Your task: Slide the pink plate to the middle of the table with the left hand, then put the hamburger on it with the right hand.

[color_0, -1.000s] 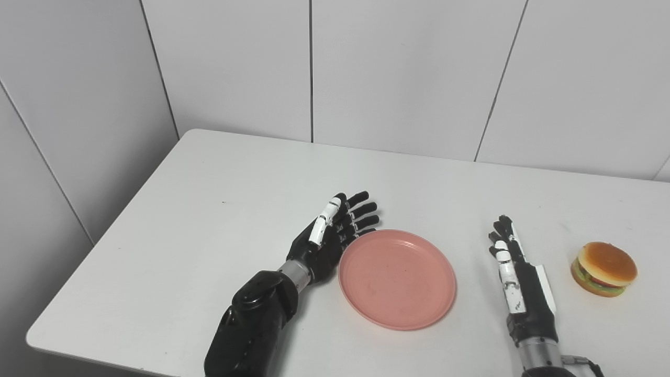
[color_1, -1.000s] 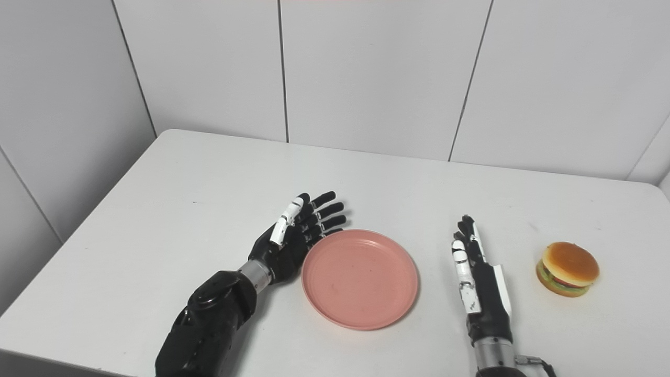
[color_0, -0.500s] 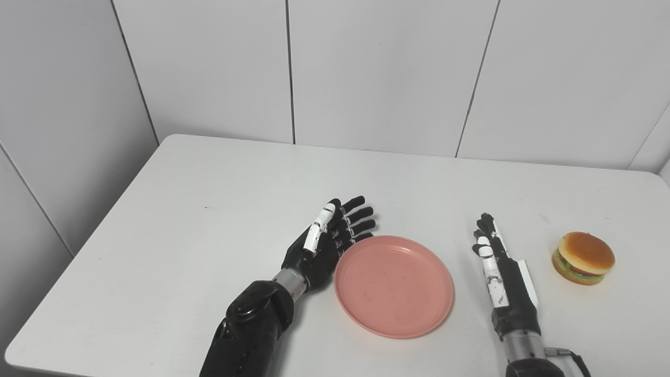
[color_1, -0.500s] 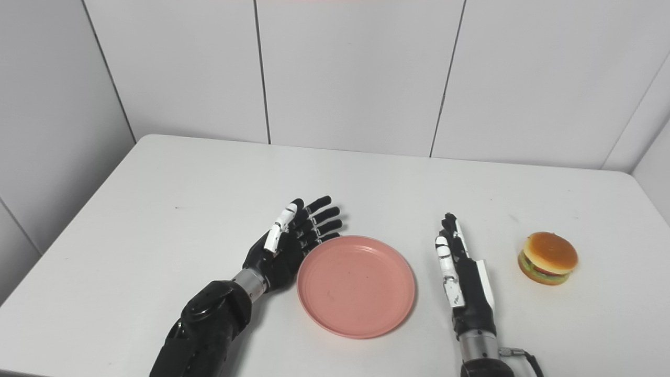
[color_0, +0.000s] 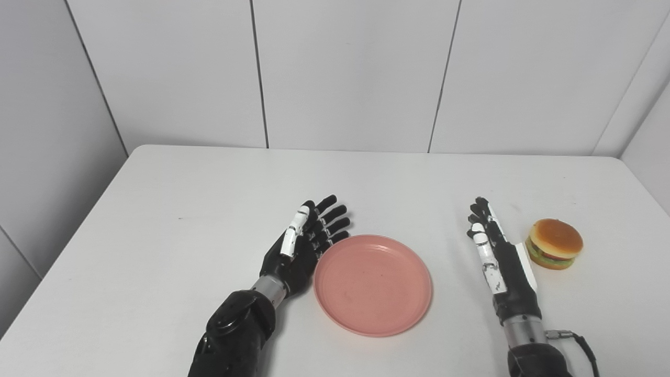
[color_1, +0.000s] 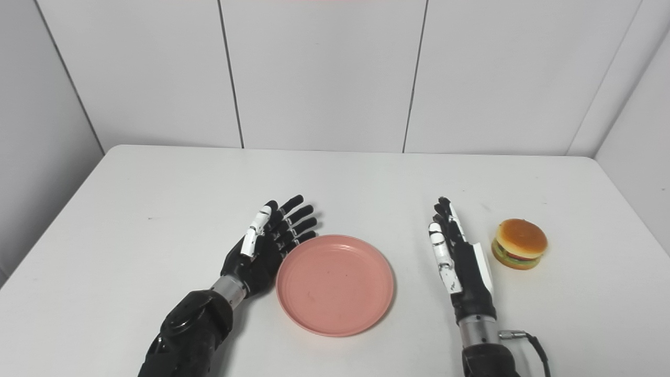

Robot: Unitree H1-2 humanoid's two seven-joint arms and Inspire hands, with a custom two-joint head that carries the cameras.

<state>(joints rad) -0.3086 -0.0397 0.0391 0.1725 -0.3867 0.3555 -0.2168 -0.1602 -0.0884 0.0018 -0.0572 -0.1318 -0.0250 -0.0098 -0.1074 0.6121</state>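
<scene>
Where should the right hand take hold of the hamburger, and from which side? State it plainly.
Grip the hamburger across its round sides, at the filling between the buns, coming from above and from its left. It sits upright and free on the table, and the open right hand is already just left of it; the domed top bun would likely slip.

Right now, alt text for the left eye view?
An empty pink plate sits near the middle of a white table, with the left robot hand open against its left rim. The right robot hand is open, between plate and hamburger.
</scene>
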